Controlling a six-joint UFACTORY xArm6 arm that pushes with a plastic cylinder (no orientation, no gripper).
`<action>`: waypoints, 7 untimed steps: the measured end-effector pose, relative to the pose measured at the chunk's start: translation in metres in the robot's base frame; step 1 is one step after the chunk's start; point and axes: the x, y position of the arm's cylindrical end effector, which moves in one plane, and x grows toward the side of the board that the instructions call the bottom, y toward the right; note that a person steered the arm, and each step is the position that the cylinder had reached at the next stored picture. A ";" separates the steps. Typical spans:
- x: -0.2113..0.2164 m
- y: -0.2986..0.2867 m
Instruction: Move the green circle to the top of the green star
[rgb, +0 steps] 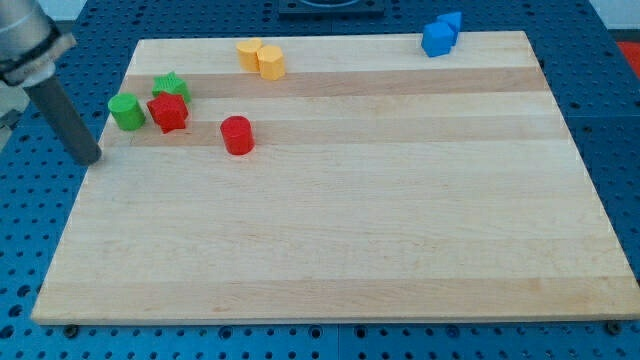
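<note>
The green circle (126, 111) stands near the board's left edge. The green star (171, 86) lies just up and right of it, partly hidden by a red star (168, 112) that touches the star's lower side. The circle sits close beside the red star's left. My tip (91, 159) rests at the board's left edge, down and left of the green circle, a short gap apart from it.
A red cylinder (237, 135) stands right of the red star. Two yellow blocks (262, 59) sit together at the view's top. Two blue blocks (440, 34) sit at the top right edge. The wooden board (340, 230) lies on a blue perforated table.
</note>
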 end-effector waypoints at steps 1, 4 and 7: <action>-0.001 0.001; -0.068 0.048; -0.082 0.067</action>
